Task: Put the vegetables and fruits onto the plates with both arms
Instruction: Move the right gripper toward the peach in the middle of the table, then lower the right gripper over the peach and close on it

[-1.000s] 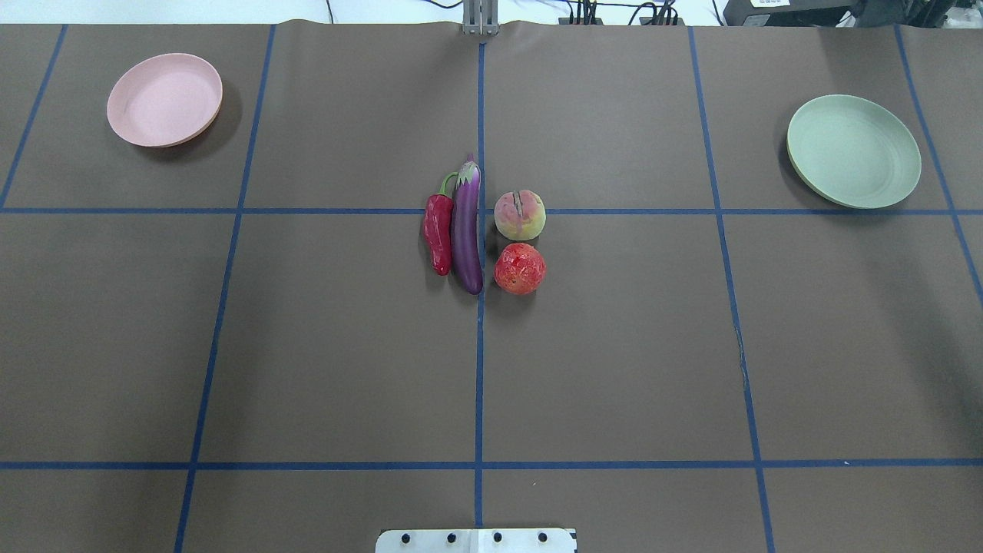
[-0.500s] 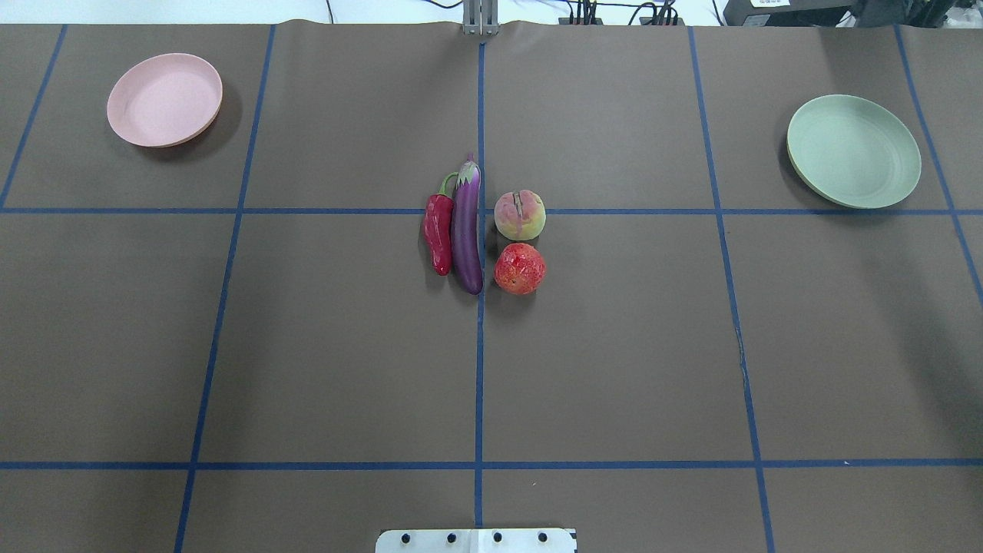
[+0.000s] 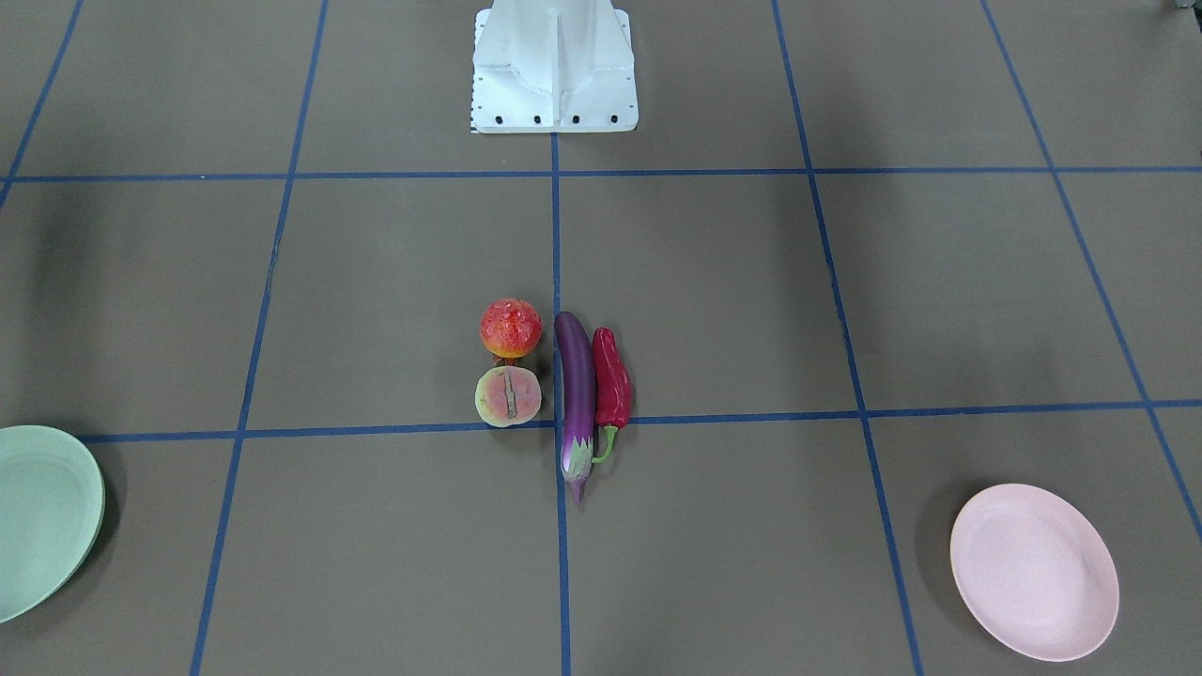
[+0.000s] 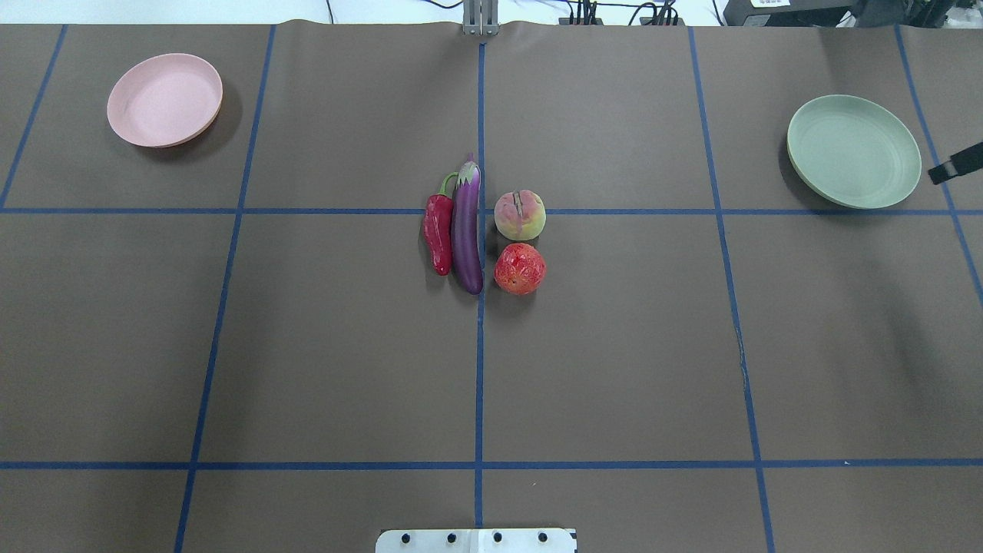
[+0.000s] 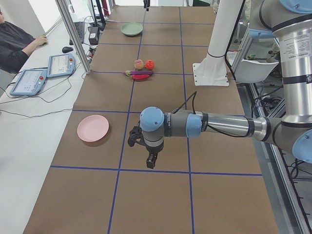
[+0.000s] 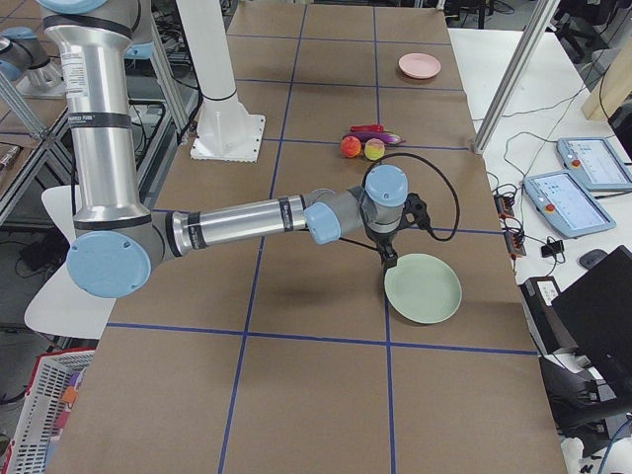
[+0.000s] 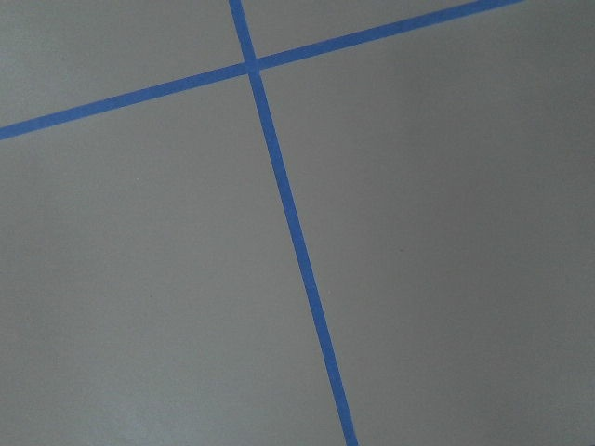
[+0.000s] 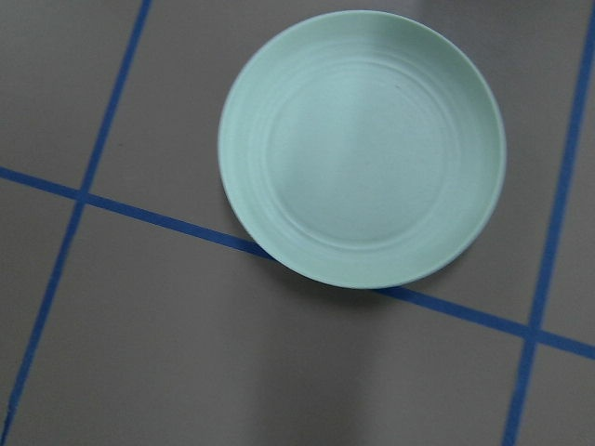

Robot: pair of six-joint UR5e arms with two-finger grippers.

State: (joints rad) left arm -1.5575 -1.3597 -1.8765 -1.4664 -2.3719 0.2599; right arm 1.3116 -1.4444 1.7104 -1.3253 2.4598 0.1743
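1. Both grippers are hanging over the brown table (image 5: 219,195) with fingers pointing down. The left gripper (image 5: 151,162) is hovering near the pink plate (image 5: 92,128), and its wrist camera is showing only cloth and blue tape lines (image 7: 288,223). The right gripper (image 6: 389,261) is hovering just beside the mint green plate (image 6: 423,287). Whether either one is spread or closed, I cannot tell.
2. Out from the white base block (image 4: 476,540), the bumpy red-orange fruit (image 4: 520,268) is sitting just right of the centre tape line.
3. Right behind it, the pale creased fruit (image 4: 520,215) is resting, seemingly touching it.
4. Beside them, the eggplant (image 4: 467,226) is lying along the centre line with its stem end pointing away from the robot. The chili pepper (image 4: 438,233) is lying against its left side.
5. Farthest out, the pink plate is sitting at the far left and the mint green plate at the far right, both well apart from the produce.
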